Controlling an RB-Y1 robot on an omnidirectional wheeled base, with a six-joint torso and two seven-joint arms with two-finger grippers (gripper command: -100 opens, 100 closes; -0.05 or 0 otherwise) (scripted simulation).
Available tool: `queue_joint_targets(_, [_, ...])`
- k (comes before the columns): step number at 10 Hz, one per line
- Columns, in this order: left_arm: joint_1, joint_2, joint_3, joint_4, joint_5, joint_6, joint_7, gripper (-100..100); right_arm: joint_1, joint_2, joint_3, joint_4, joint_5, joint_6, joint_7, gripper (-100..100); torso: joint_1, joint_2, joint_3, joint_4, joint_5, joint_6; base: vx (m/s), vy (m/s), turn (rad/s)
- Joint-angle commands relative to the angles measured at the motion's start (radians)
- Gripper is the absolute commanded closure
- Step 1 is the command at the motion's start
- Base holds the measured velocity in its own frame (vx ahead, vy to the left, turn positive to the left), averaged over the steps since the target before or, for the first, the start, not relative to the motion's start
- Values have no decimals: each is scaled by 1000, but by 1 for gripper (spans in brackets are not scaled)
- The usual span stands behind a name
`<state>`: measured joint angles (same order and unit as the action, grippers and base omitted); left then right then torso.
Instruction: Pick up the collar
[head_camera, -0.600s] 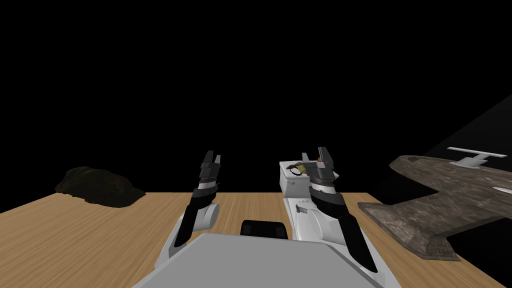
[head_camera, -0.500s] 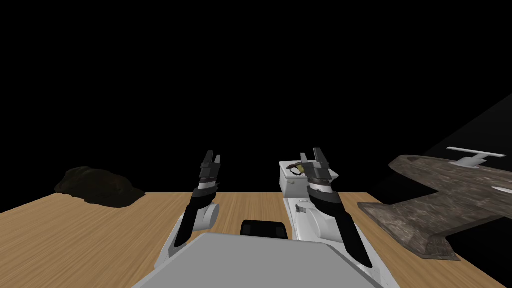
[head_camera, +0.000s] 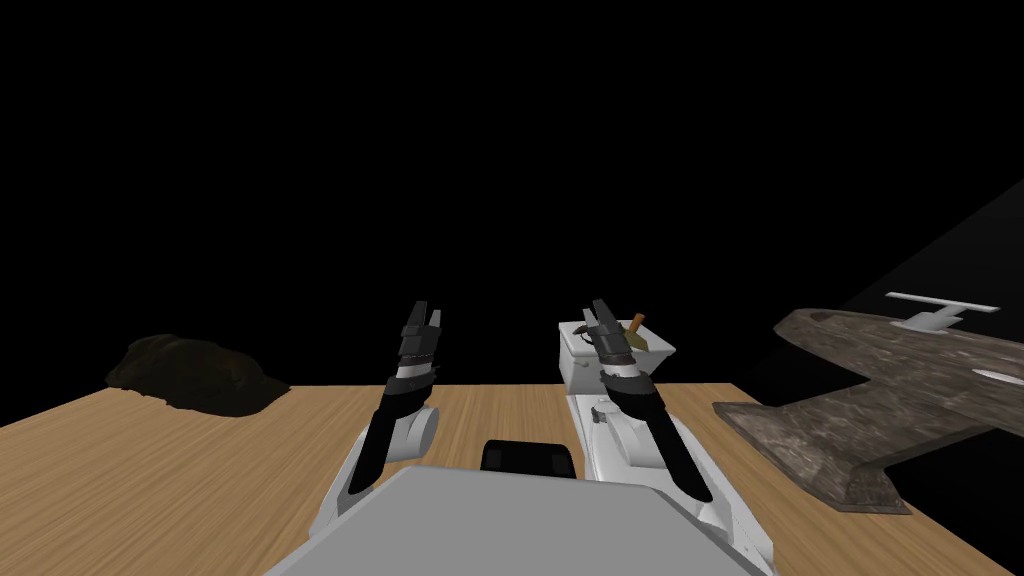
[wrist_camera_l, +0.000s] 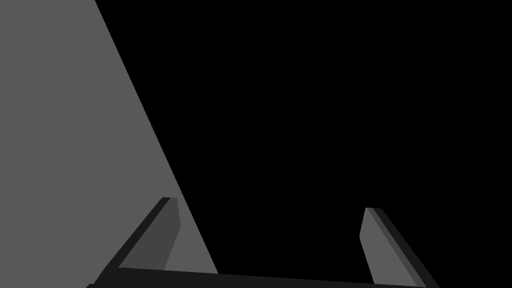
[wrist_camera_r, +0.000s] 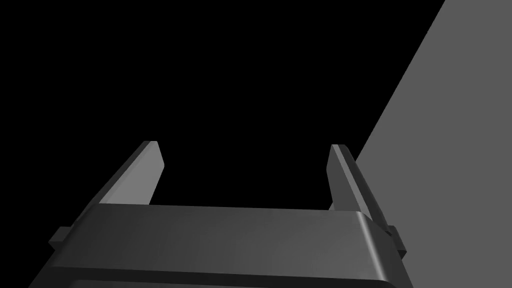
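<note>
Your right gripper (head_camera: 592, 310), fingers spread, is raised in front of the white box (head_camera: 575, 372), near its left edge. The collar (head_camera: 581, 333), a thin dark strap, lies on the box top by that edge, partly hidden. Its visible stretch runs roughly left to right, and you cannot tell where its ends point. An olive object (head_camera: 650, 341) sits toward the right edge. Your left gripper (head_camera: 427, 310), also spread, stands well apart.

A tan wooden surface (head_camera: 150, 470) runs to a straight far edge, with a black area beyond. At the far left edge lies 1 dark lump (head_camera: 195, 372). Toward the right end of the far edge stands a white box (head_camera: 575, 378) — on its top, a dark strap-like collar (head_camera: 581, 331) and an olive object (head_camera: 645, 340). The right gripper (head_camera: 597, 312) hangs just beside the collar; the left gripper (head_camera: 426, 312) is well apart. A stone-textured counter (head_camera: 880, 410) flanks the right edge.
</note>
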<state>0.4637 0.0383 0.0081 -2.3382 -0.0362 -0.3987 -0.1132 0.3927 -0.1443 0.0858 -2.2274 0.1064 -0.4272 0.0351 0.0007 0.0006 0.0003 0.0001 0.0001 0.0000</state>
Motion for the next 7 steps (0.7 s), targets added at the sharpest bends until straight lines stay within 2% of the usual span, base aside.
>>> queue_joint_targets(1, [0, 0, 0, 0, 0, 0, 0, 0, -23, -10, 8, 31, 23, -2, 8, -100, 0, 0, 0, 0, 0, 0, -11, 7, -6])
queue_joint_targets(3, [0, 0, 0, 0, 0, 0, 0, 0, -68, -48, 40, 89, 88, 6, 31, -100, 0, 0, 0, 0, 0, 0, -11, 9, -11])
queue_joint_targets(4, [0, 0, 0, 0, 0, 0, 0, 0, -68, -48, 40, 89, 100, 6, 31, -100, 0, 0, 0, 0, 0, 0, -9, 8, -4])
queue_joint_targets(6, [0, 0, 0, 0, 0, 0, 0, 0, -119, -88, 77, 151, 168, 14, 56, -100, 0, 0, 0, 0, 0, 0, -15, 13, -13])
queue_joint_targets(7, [0, 0, 0, 0, 0, 0, 0, 0, -119, -88, 77, 151, 187, 14, 56, -100, 0, 0, 0, 0, 0, 0, -13, 10, -7])
